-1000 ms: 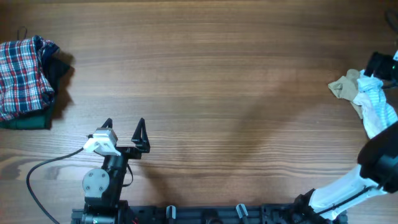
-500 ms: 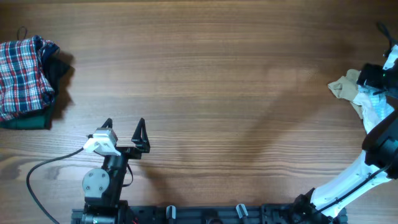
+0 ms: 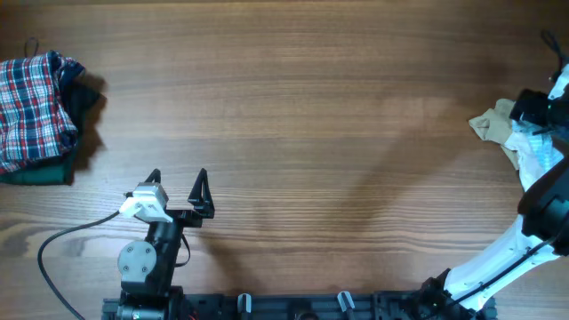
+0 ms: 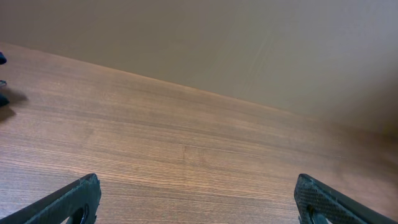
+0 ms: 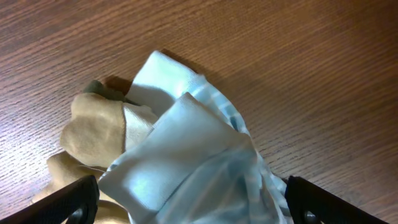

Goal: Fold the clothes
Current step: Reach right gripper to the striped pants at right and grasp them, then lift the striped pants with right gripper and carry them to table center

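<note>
A crumpled pile lies at the table's right edge: a light blue striped garment (image 3: 537, 153) on a tan garment (image 3: 492, 124). My right gripper (image 3: 536, 107) is open and hovers right over the pile. In the right wrist view the blue garment (image 5: 193, 162) lies between the spread fingers, with the tan garment (image 5: 93, 134) to its left. My left gripper (image 3: 178, 185) is open and empty near the front left, over bare wood (image 4: 199, 155).
A folded stack sits at the far left: a red plaid garment (image 3: 31, 102) over a dark green one (image 3: 40, 171). A black cable (image 3: 62, 244) loops beside the left arm's base. The table's right edge is close to the pile.
My right gripper has moved down toward the pile and just begun to close. The left arm has not moved.
</note>
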You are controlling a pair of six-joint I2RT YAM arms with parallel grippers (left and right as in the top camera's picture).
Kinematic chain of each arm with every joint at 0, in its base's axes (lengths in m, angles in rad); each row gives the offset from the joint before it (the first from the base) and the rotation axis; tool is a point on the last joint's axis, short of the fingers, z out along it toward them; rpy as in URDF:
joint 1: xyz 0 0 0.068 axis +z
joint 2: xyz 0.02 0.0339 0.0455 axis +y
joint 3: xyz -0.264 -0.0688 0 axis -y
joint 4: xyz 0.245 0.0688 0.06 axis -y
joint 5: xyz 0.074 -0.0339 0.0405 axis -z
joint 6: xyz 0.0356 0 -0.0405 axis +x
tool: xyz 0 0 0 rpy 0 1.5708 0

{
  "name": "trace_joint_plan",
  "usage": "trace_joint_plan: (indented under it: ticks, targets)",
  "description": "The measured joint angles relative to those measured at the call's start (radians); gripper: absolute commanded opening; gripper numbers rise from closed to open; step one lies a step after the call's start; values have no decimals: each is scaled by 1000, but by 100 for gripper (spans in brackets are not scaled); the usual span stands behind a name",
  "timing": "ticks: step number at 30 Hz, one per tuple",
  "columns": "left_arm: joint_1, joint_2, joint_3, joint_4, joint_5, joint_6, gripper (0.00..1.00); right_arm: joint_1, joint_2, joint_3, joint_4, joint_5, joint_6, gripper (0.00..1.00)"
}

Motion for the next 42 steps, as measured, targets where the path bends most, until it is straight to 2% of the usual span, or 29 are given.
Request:
trace_joint_plan:
  ticks: [3,4,5,6,7,8,20,33,42]
  targets:
    - [0,0,0,0,0,0,100,-14,1,0,-53,-2,22,73]
    - [0,0,0,0,0,0,100,-22,2,0,-71,-8,30,61]
    - [0,0,0,0,0,0,100,-31,2,0,-86,-19,34,42]
    - [0,0,0,0,0,0,100,-41,2,-1,-101,-30,37,31]
    - [0,0,0,0,0,0,100,-50,2,-1,-110,-41,41,15]
    - [0,0,0,0,0,0,100,-58,2,-1,-116,-50,43,4]
    - [0,0,0,0,0,0,100,-79,-21,-1,-153,-126,44,4]
    - [0,0,0,0,0,0,100,-40,-443,1,-39,-135,40,4]
    - [0,0,0,0,0,0,100,179,-672,1,100,-132,-135,4]
